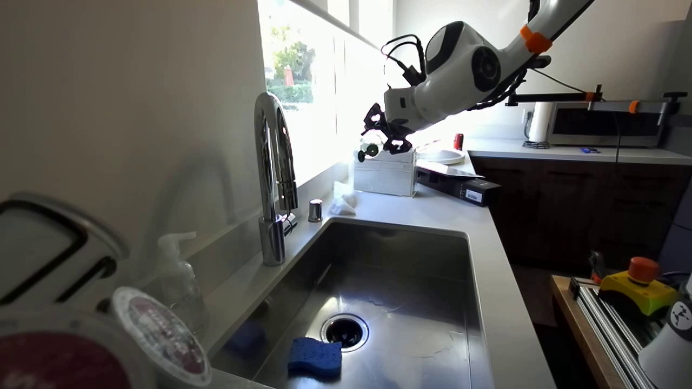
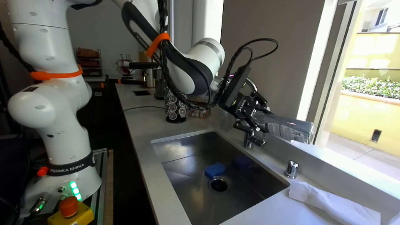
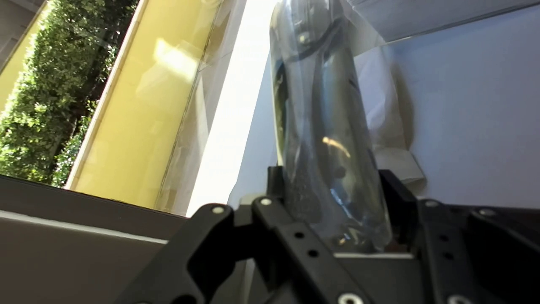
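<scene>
Bottle point(image 2: 287, 128), clear, held in the air above desk point(image 2: 265, 209) level, tilted well off upright, near the window point(image 1: 303, 124). Gripper point(image 2: 262, 119) clamped on it, 1 finger to each side of its near end in the wrist view. Blue sponge point(image 1: 315, 357) in the sink point(image 1: 400, 248), just beside the drain point(image 1: 346, 332). Tap point(image 1: 266, 178) upright at the sink's edge. White paper point(image 2: 334, 201) on the desk, near 1 sink corner.

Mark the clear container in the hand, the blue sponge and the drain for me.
Clear container point(image 3: 325, 126), wrist view: middle of its side.
Blue sponge point(image 1: 315, 354), in an exterior view: its top face.
Drain point(image 2: 219, 185), in an exterior view: its dark opening.
</scene>
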Controlling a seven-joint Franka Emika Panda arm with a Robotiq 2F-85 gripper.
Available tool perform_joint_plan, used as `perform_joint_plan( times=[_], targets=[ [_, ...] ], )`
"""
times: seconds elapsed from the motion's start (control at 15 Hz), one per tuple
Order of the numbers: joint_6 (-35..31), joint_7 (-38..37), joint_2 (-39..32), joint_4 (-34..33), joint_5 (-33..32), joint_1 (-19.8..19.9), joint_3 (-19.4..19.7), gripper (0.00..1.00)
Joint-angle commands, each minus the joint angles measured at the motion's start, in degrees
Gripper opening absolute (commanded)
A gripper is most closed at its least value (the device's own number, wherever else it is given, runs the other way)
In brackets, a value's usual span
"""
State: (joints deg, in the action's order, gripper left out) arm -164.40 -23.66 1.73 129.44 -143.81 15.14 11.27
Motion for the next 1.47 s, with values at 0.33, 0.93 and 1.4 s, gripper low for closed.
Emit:
perform_joint_plan(
  times=[0.33,0.93,1.4],
  targets=[
    [2.72,1.75,2.72,1.41,0.00,-1.80,0.05,0.32],
    [2.25,3.48,2.43,1.40,0.00,-1.97,0.74,0.32],
    [-4.42,0.14,-0.98,-0.24,0.00,0.49,3.92,0.32]
  ],
)
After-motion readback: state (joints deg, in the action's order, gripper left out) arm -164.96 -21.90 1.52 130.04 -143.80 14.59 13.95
